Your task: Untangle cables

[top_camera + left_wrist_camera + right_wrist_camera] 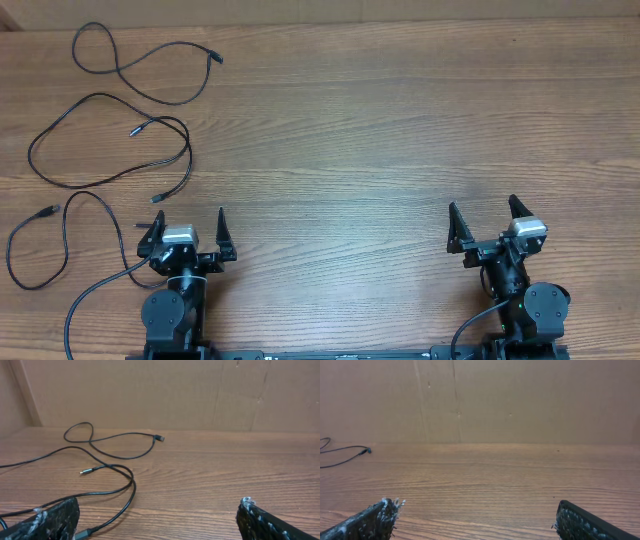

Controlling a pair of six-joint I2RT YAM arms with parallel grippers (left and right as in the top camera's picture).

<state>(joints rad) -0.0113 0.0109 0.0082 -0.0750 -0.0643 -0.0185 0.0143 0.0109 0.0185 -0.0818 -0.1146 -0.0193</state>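
Sprawling loose, cables [188, 150] lie near left gripper [190, 216] on wooden table [400, 150].

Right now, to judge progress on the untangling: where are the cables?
In the overhead view, the cables lie as loose strands on the left side of the table, ahead and left of the open left gripper.

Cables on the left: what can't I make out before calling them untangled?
- Overhead: nearest cable: its far end is lost beside the left gripper, too thin to trace.
- Left wrist: the middle cable runs off the left edge and behind a gripper finger.
- Right wrist: one cable end shows; the rest is cut off by the left edge.
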